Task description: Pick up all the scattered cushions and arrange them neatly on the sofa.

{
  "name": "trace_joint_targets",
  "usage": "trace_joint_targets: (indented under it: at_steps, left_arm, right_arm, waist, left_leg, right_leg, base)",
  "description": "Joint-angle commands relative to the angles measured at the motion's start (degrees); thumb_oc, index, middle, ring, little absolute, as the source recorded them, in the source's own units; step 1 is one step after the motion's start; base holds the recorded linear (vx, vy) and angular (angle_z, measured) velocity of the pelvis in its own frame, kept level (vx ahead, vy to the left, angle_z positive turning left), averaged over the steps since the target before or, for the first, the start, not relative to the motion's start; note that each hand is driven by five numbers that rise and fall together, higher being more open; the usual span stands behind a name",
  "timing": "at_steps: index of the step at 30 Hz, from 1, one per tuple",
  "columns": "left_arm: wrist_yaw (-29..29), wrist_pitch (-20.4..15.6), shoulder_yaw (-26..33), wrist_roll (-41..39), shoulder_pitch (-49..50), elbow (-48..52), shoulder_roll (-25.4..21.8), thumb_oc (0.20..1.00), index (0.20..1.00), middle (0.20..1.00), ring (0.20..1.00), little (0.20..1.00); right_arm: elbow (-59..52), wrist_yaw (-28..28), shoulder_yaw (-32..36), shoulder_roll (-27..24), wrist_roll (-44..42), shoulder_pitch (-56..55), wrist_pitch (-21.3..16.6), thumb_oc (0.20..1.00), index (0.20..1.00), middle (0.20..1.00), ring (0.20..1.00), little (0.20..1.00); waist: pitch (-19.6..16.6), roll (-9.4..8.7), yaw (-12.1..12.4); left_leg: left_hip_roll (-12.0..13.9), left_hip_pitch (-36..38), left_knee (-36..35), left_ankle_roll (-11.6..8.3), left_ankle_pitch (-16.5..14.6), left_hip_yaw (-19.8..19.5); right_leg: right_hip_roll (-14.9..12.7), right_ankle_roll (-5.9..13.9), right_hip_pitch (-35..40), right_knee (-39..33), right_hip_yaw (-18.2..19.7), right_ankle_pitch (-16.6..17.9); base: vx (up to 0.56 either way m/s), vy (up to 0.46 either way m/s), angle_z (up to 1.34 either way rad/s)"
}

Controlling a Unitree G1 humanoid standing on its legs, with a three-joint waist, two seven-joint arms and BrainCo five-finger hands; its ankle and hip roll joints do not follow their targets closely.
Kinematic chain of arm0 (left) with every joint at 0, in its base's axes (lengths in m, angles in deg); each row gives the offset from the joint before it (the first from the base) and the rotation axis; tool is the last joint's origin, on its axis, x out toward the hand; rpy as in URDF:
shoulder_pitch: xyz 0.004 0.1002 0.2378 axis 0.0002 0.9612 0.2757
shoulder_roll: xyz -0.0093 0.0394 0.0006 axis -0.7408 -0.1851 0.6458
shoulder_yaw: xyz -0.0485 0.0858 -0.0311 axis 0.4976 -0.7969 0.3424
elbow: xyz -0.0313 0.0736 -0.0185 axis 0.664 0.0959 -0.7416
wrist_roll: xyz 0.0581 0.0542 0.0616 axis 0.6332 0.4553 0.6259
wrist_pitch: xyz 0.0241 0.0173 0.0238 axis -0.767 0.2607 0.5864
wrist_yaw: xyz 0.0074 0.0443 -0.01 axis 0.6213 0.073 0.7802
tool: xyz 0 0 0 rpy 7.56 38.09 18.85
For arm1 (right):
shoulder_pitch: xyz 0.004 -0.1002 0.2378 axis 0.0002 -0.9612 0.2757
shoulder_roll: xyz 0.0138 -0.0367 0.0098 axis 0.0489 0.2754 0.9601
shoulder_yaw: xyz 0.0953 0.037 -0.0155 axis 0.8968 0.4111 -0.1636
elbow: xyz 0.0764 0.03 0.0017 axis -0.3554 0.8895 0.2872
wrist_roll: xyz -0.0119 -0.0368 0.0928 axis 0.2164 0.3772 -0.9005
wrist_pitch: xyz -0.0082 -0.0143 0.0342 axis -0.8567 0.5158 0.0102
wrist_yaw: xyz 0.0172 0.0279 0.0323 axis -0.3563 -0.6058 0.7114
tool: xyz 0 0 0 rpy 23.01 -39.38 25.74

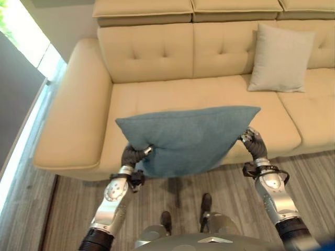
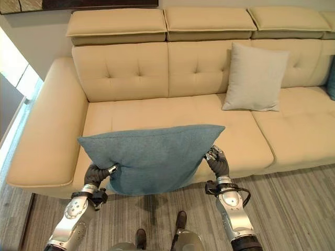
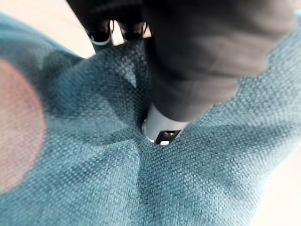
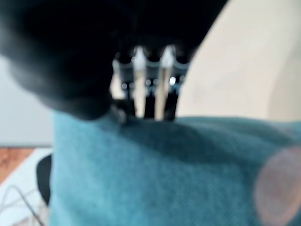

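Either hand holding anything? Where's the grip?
Both: left hand and right hand pinch the blue cushion at its opposite side edges, above the sofa seat.

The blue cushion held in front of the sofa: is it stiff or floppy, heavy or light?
The blue cushion is probably soft: its fabric puckers where the left robot hand pinches it. It likely keeps its shape, spanning flat to the right robot hand. Probably light.

No readable text, label, number or sign is showing anywhere in these views, neither on the sofa [image 2: 157, 112] nor on the cushions lying and being held there
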Motion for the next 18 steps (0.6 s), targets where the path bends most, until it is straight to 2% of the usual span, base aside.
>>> trace_joint_targets:
  at_steps: [1,4,7,8,9,10,11,15,18]
  left_arm:
    - [-2.53,-5.08,-2.60,-1.07,-4.43,6.74,-0.79,0.200,0.200,0.200,0.200,0.200]
    - [-2.69,-4.93,-2.70,-1.33,-4.55,6.83,-0.53,0.200,0.200,0.200,0.200,0.200]
    - [-2.73,-4.61,-2.70,-1.26,-4.48,6.88,-0.48,0.200,0.200,0.200,0.200,0.200]
    - [-2.57,-4.48,-2.63,-1.18,-4.49,6.94,-0.53,0.200,0.200,0.200,0.200,0.200]
    - [-2.16,-4.46,-2.69,-1.03,-4.68,6.93,-0.69,0.200,0.200,0.200,0.200,0.200]
    - [-2.15,-4.46,-2.70,-1.02,-4.69,6.93,-0.68,0.200,0.200,0.200,0.200,0.200]
    - [-1.78,-4.43,-2.71,-0.90,-4.75,6.88,-0.72,0.200,0.200,0.200,0.200,0.200]
    - [-1.12,-4.47,-2.37,-0.91,-4.06,7.25,-0.67,0.200,0.200,0.200,0.200,0.200]
    - [-1.34,-4.48,-2.60,-1.02,-3.70,7.17,-0.73,0.200,0.200,0.200,0.200,0.200]
  right_arm:
    - [-5.55,0.48,0.91,-1.08,-0.42,3.18,-5.40,0.200,0.200,0.200,0.200,0.200]
    - [-5.61,0.37,1.19,-1.63,-0.86,2.87,-5.34,0.200,0.200,0.200,0.200,0.200]
    - [-5.57,0.20,1.35,-1.93,-0.88,2.79,-5.23,0.200,0.200,0.200,0.200,0.200]
    - [-5.48,0.03,1.51,-2.10,-0.84,2.73,-5.20,0.200,0.200,0.200,0.200,0.200]
    - [-5.23,-0.33,1.45,-2.05,-0.96,2.91,-5.19,0.200,0.200,0.200,0.200,0.200]
    - [-5.21,-0.33,1.46,-2.06,-0.96,2.92,-5.19,0.200,0.200,0.200,0.200,0.200]
    - [-4.92,-0.52,1.34,-2.01,-0.92,3.08,-5.20,0.200,0.200,0.200,0.200,0.200]
    - [-4.64,-0.71,0.80,-2.11,-0.63,3.32,-4.87,0.200,0.200,0.200,0.200,0.200]
    - [-4.75,-0.40,0.71,-2.10,-0.54,3.21,-4.65,0.200,0.200,0.200,0.200,0.200]
  waist:
    - [-3.01,-3.39,0.54]
    - [-2.60,-3.62,0.83]
    - [-2.66,-3.89,1.27]
    - [-2.56,-3.69,1.53]
    - [-2.26,-3.08,2.09]
    - [-2.24,-3.11,2.09]
    - [-2.00,-2.83,2.38]
    - [-1.99,-1.76,3.09]
    - [-2.43,-1.46,3.20]
  left_leg:
    - [2.40,-5.89,19.24,-3.44,-6.72,1.42]
    - [3.59,-8.51,20.35,-3.15,-5.58,1.80]
    - [4.24,-10.05,16.01,-2.68,-5.14,2.56]
    - [4.59,-11.00,13.55,-2.97,-3.26,2.32]
    - [5.02,-12.21,9.61,-3.76,-0.06,1.74]
    - [4.97,-12.04,9.33,-3.78,0.11,1.76]
    - [5.12,-12.78,7.69,-4.17,1.68,1.36]
    - [5.89,-13.58,4.67,-4.65,3.93,0.73]
    - [5.84,-12.45,4.24,-4.66,3.99,0.77]
  right_leg:
    - [0.25,1.41,1.83,1.77,2.49,-6.97]
    - [0.50,0.86,3.24,1.13,1.86,-8.03]
    - [0.42,0.97,4.43,0.66,1.62,-8.80]
    - [0.68,1.00,4.98,0.67,1.67,-9.19]
    - [1.41,0.97,5.90,0.77,1.97,-10.02]
    - [1.38,0.96,5.93,0.78,1.97,-10.04]
    - [1.65,1.00,6.33,0.92,2.17,-10.57]
    - [2.07,0.85,8.37,1.77,3.58,-12.28]
    - [1.82,1.10,9.41,1.60,3.89,-12.51]
  base:
    - [0.04,-0.140,0.40]
    - [0.05,-0.098,0.00]
    - [0.09,-0.018,0.14]
    - [0.10,0.020,0.15]
    - [0.10,0.018,0.11]
    - [0.09,0.023,0.01]
    - [0.07,0.024,-0.05]
    - [0.17,0.103,-0.14]
    - [0.12,0.082,-0.43]
